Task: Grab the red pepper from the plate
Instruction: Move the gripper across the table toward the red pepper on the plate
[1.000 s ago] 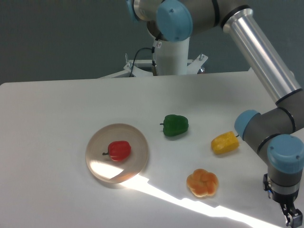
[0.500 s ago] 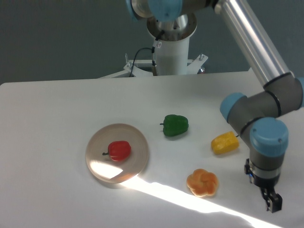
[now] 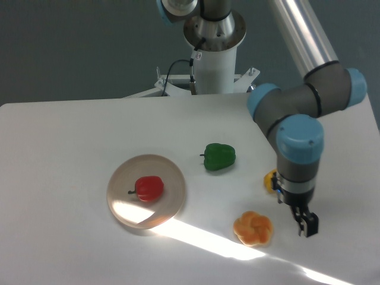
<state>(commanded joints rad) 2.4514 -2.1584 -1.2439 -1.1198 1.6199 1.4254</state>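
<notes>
Hanging low at the table's right, the gripper (image 3: 305, 226) carries nothing; whether its fingers are apart, cannot tell. Red pepper (image 3: 149, 188) rests on the plate (image 3: 172, 205), stem pointing away from the claw, well to the claw's left, past the bread roll (image 3: 253, 228) beside it.

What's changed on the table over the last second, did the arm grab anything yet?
Nothing has been grabbed. The arm swung left across the picture, carrying the gripper from the lower right corner to just right of the bread roll, and its wrist now hides most of the yellow pepper. The red pepper stayed on the plate, and the green pepper did not move.
</notes>
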